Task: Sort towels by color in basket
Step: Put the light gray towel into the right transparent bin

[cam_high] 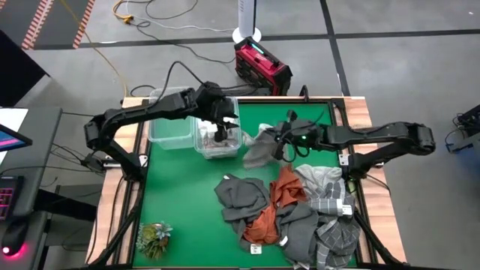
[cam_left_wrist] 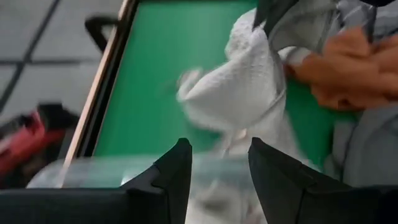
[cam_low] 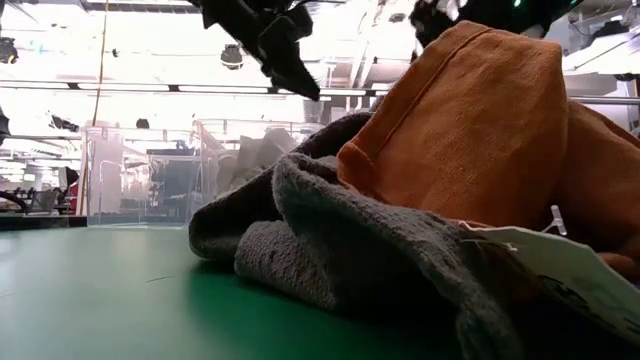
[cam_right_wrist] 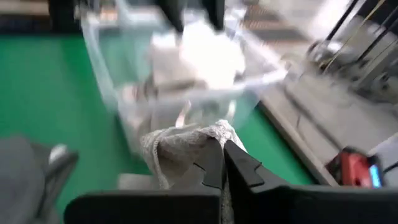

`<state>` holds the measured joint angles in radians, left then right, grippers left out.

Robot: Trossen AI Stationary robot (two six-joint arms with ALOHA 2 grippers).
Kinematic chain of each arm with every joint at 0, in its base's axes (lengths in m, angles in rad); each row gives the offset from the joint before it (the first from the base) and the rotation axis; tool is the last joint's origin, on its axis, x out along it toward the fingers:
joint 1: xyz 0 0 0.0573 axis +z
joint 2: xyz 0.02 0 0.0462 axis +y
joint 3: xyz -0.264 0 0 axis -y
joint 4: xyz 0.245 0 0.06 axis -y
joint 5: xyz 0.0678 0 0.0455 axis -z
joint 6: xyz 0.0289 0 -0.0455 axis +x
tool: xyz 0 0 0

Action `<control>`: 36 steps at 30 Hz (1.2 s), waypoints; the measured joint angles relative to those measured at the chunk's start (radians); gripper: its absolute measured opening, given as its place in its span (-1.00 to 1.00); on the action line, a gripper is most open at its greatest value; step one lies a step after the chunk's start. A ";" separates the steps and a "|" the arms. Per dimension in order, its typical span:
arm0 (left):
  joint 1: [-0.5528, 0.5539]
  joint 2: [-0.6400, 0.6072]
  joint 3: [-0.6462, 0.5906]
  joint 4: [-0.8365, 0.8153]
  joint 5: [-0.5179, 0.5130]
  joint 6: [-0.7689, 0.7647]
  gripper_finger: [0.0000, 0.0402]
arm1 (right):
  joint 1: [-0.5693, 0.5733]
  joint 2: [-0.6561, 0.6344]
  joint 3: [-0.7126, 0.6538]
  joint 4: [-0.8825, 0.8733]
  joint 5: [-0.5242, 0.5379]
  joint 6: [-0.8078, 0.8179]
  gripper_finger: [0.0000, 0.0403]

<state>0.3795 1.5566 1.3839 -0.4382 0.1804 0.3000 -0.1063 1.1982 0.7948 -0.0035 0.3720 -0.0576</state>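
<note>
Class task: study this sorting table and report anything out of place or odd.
A small green plant lies at the table's near-left corner, apart from the towel pile: it is not cloth, so it fits neither clear bin.

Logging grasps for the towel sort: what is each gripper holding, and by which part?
Right gripper pinches a white towel by its bunched edge. Left gripper is open, holding nothing.

white towel point(cam_left_wrist: 249, 81) | rust-orange towel point(cam_high: 287, 187) | dark grey towel point(cam_high: 241, 193) | green table point(cam_high: 180, 195)
</note>
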 joint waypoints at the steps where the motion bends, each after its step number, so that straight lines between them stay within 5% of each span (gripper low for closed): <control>1: -0.011 0.000 -0.010 0.044 0.000 0.000 -0.26 | 0.013 -0.011 0.000 0.022 0.019 -0.006 -0.90; 9: -0.088 0.000 -0.048 0.313 -0.026 -0.017 -0.26 | 0.099 -0.039 0.000 0.149 0.079 -0.090 -0.90; 19: -0.138 0.018 -0.046 0.335 -0.024 -0.078 -0.25 | 0.153 -0.030 0.000 0.272 0.118 -0.159 -0.90; 30: -0.152 0.095 -0.047 0.395 -0.001 -0.103 0.24 | 0.150 -0.027 0.000 0.243 0.196 -0.162 -0.90; 36: -0.164 0.133 -0.046 0.491 0.078 -0.069 0.33 | 0.162 -0.026 0.000 0.252 0.187 -0.185 -0.88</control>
<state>0.2153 1.6899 1.3384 0.0528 0.2586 0.2312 0.0557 1.1717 0.7948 0.2490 0.5586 -0.2431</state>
